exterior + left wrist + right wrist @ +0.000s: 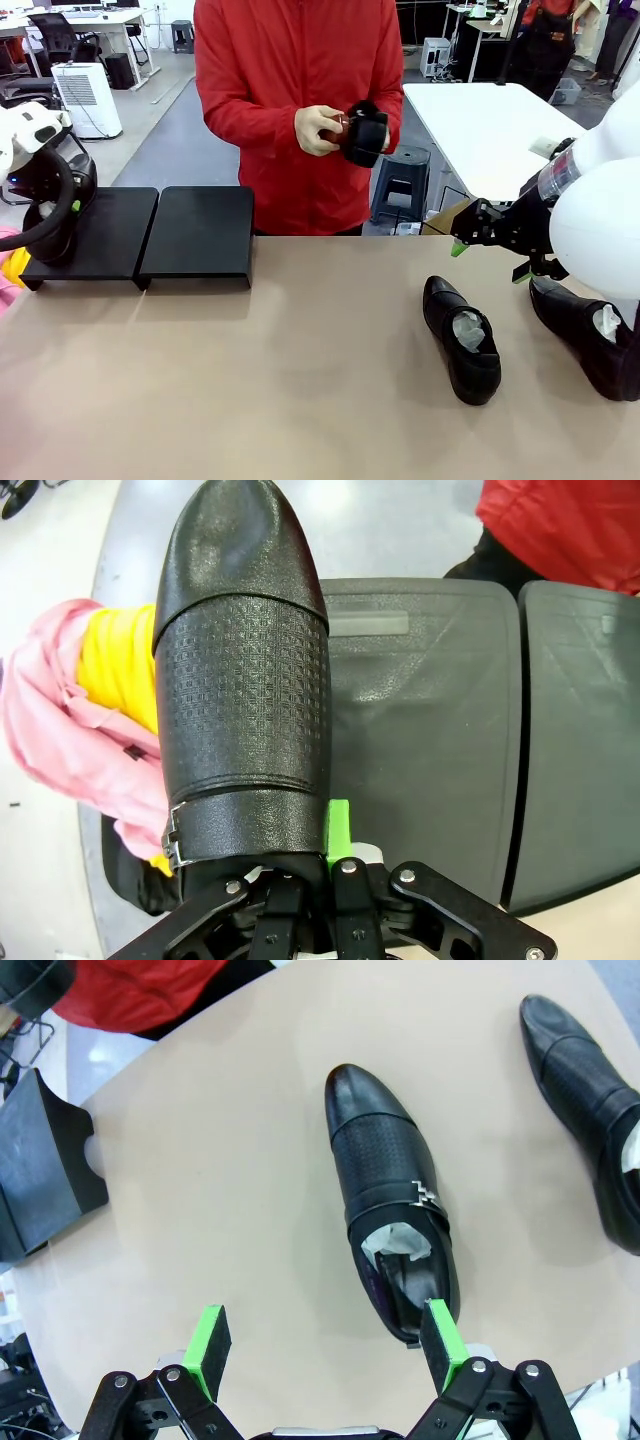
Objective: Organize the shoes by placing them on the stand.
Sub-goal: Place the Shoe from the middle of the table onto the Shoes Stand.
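Note:
My left gripper (300, 855) is shut on the heel end of a glossy black shoe (240, 680), whose toe points away over the left platform of the black stand (420, 730). In the front view this shoe (52, 235) hangs at the far left of the stand (200, 235), under my left gripper (72, 205). Two more shoes, stuffed with white paper, lie on the table at the right (462, 340) (590, 335). My right gripper (490, 260) hovers open above them; from the wrist, one shoe (385, 1180) lies just ahead of its open fingers (325, 1345). The person holds another shoe (365, 130).
A pink and yellow cloth (70, 720) lies at the table's left edge beside the stand. The second platform (580, 730) sits bare next to the first. The person in red (300, 80) stands at the far side, with a stool (400, 190) behind the table.

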